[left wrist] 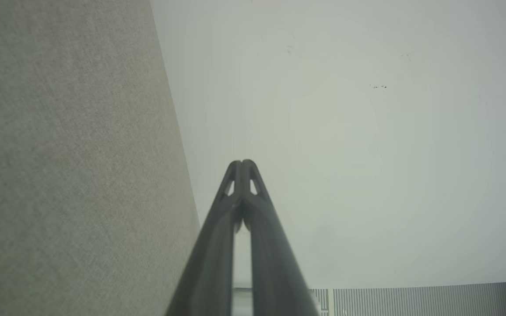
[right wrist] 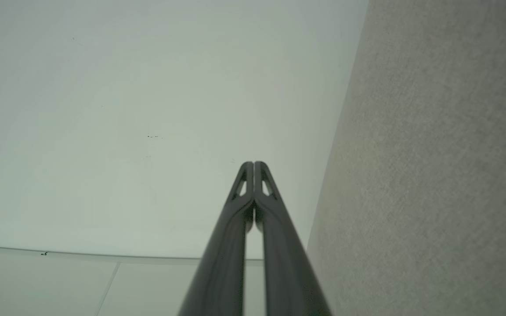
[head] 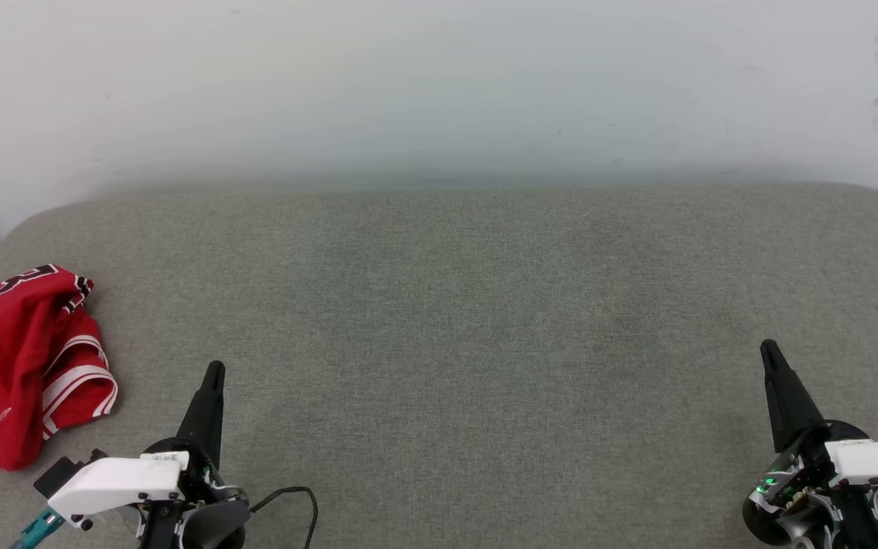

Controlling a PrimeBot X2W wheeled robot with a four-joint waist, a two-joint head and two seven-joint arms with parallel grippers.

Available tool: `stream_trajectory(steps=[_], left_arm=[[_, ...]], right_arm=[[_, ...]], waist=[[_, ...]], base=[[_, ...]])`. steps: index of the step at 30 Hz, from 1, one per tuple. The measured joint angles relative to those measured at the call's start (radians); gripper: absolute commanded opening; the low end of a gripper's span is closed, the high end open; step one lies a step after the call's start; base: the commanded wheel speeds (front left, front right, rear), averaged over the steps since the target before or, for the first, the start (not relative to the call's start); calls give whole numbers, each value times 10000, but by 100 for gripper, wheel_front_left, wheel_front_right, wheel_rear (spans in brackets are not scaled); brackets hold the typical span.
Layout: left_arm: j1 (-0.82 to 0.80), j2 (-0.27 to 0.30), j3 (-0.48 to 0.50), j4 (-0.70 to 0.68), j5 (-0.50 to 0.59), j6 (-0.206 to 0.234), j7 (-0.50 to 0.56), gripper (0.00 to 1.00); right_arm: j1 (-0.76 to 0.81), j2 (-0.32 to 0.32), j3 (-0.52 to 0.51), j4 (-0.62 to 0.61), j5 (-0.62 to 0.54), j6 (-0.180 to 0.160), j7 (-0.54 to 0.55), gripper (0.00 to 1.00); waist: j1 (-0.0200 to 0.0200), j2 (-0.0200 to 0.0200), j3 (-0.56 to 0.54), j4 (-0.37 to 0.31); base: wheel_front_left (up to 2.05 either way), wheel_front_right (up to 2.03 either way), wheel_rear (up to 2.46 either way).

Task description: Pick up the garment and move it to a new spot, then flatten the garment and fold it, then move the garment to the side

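Head view: left hand (head: 214,370), right hand (head: 769,349) each pinched together over grey cushion (head: 447,320); garment (head: 12,343) crumpled near left hand.

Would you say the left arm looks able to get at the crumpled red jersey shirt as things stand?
Probably yes: the crumpled red jersey shirt lies beside the left arm, only grey fabric cushion between; its jaws are shut.

- A crumpled red garment (head: 24,366) lies at the frame's left edge on a grey fabric surface (head: 469,320).
- Left gripper (head: 213,372), lower left, fingers pressed together, near the garment but apart from it.
- Right gripper (head: 770,351), lower right, fingers likewise together.
- A pale wall (head: 439,84) spans the top.
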Motion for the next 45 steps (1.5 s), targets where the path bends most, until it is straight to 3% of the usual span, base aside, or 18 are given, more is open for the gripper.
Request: stream_trajectory(steps=[39,40,41,42,45], left_arm=[[-1,-4,4,0,2,0,10,0],[10,-6,2,17,-2,2,8,100],[48,-13,-13,86,-4,4,6,0],[131,-27,-23,178,-6,4,-2,100],[319,-46,-102,284,-6,13,-33,100]], right_arm=[[0,6,-10,0,-2,0,12,0],[12,8,-8,17,0,0,12,100],[58,8,0,82,0,-2,12,0],[139,19,2,173,0,-2,12,100],[342,42,56,242,0,-4,-79,100]], waist=[[0,0,0,0],[0,0,0,0],[0,0,-1,0],[0,0,0,0],[0,0,0,0]], base=[[0,0,0],[0,0,0],[0,0,0],[0,0,0],[0,0,0]])
